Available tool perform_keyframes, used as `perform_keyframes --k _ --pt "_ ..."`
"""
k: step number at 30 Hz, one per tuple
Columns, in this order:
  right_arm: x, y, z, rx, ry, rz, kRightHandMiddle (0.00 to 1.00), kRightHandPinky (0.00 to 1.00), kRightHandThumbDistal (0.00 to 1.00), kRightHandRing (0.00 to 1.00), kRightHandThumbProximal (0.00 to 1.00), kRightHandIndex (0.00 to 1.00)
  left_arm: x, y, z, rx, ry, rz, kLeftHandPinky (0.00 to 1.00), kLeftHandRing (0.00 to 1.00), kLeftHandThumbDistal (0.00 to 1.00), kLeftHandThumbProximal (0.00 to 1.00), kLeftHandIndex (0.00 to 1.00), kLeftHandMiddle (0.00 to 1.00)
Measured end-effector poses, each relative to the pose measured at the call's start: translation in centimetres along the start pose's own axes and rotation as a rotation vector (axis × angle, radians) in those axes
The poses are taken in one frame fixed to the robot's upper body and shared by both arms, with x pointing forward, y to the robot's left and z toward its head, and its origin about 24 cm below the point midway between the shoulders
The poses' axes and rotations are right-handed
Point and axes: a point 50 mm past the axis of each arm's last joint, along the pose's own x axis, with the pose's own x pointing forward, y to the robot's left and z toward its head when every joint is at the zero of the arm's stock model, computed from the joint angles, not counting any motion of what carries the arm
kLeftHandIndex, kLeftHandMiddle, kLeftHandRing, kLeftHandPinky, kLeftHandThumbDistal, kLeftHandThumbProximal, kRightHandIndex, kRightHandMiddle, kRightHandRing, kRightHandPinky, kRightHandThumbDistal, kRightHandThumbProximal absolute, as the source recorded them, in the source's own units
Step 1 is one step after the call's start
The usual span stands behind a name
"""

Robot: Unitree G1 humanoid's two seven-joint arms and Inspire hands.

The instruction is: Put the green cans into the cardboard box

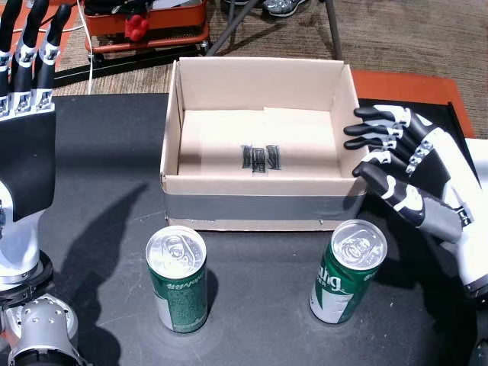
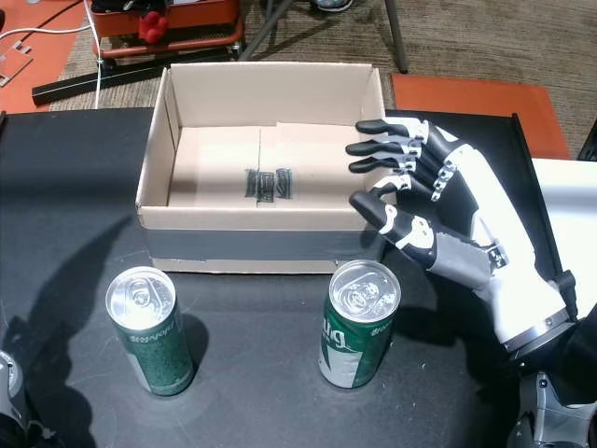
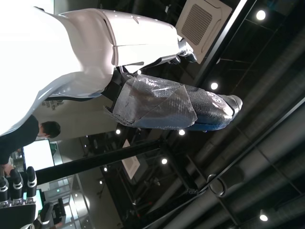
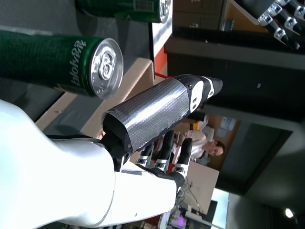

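Two green cans stand upright on the black table in front of the cardboard box [image 1: 259, 210] [image 2: 261, 238], whose inside holds nothing. The left can [image 1: 178, 278] [image 2: 149, 330] stands alone. The right can [image 1: 348, 271] [image 2: 359, 323] [image 4: 57, 64] is just below and left of my right hand [image 1: 404, 171] [image 2: 420, 201], which is open, fingers spread, beside the box's right front corner and touching neither can. My left hand [image 1: 27, 53] is raised at the far left, fingers straight and apart, holding nothing. The left wrist view shows its thumb [image 3: 167, 105] and fingertips against the ceiling.
A red-orange cart [image 1: 145, 27] and metal chair legs [image 1: 332, 27] stand on the carpet beyond the table. An orange mat [image 2: 466, 98] lies behind the box at the right. People appear far off in the wrist views.
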Motion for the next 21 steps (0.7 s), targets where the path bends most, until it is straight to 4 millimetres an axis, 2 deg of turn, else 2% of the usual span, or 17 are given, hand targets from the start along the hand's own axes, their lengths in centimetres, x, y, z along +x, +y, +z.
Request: perform_keyframes --k 3,8,14,21 --pt "-0.2 0.2 -0.2 0.008 0.013 0.013 0.60 0.70 1.00 0.66 0.42 0.45 0.0 0.1 0.0 -0.001 0.003 0.000 1.00 1.00 0.64 0.84 1.00 1.00" --pt "-0.2 0.4 -0.3 0.012 0.022 0.026 0.61 0.69 1.00 0.67 0.49 0.45 0.0 0.1 0.0 -0.001 0.004 0.000 1.00 1.00 0.64 0.83 1.00 1.00" --pt "-0.1 0.9 -0.8 0.032 0.052 0.061 0.61 0.68 1.00 0.66 0.45 0.49 0.0 0.1 0.0 -0.001 0.005 0.009 1.00 1.00 0.66 0.83 1.00 1.00" --pt "-0.1 1.7 -1.3 0.070 0.063 0.080 0.58 0.66 1.00 0.63 0.43 0.45 0.0 0.1 -0.1 0.001 0.008 0.023 1.00 1.00 0.61 0.85 1.00 1.00"
